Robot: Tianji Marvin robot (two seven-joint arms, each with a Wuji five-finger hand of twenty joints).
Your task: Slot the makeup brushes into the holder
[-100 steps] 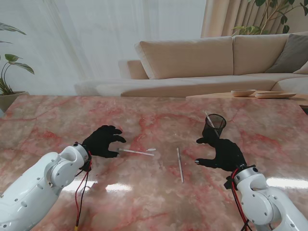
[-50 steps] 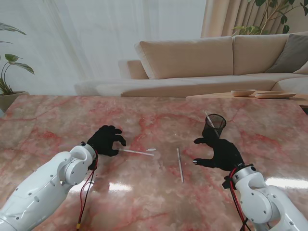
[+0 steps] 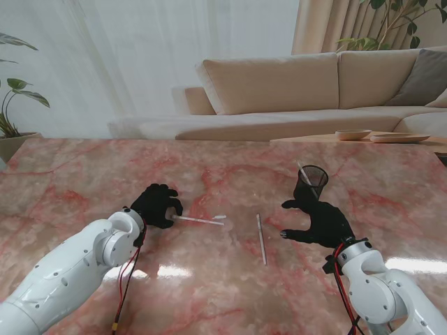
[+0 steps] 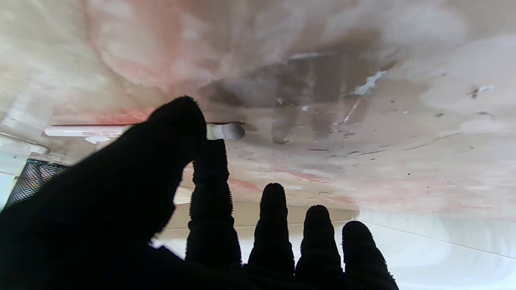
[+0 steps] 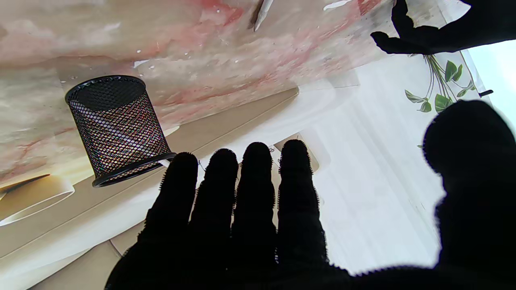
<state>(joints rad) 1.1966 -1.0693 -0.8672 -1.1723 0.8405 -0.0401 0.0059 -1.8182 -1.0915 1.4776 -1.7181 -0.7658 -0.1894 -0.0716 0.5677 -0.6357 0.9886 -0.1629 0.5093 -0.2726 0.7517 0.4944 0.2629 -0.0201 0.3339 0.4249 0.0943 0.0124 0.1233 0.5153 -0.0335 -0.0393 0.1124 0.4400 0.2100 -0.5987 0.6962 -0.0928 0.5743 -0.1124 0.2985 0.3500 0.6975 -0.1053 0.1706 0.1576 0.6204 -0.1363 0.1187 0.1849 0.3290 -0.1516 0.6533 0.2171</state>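
A white makeup brush [image 3: 199, 220] lies flat on the marble table, and its end [image 4: 227, 131] shows in the left wrist view. My left hand [image 3: 159, 204], in a black glove, hovers at that end with its thumb [image 4: 173, 125] and index fingertip [image 4: 209, 153] right by the brush and the other fingers spread. A second thin brush [image 3: 260, 239] lies between my hands. The black mesh holder [image 3: 311, 183] [image 5: 117, 129] stands upright at the right with one brush [image 3: 303, 172] in it. My right hand [image 3: 320, 222] rests open, nearer to me than the holder.
A sofa and a low side table with dishes [image 3: 380, 135] stand beyond the table's far edge. A plant [image 3: 14, 105] is at the far left. Red and black cables [image 3: 120, 279] hang from my left forearm.
My left hand has shifted slightly right, closing in on the white brush's end, and its forearm has swung inward. The brushes, holder and right hand are nearly unmoved.
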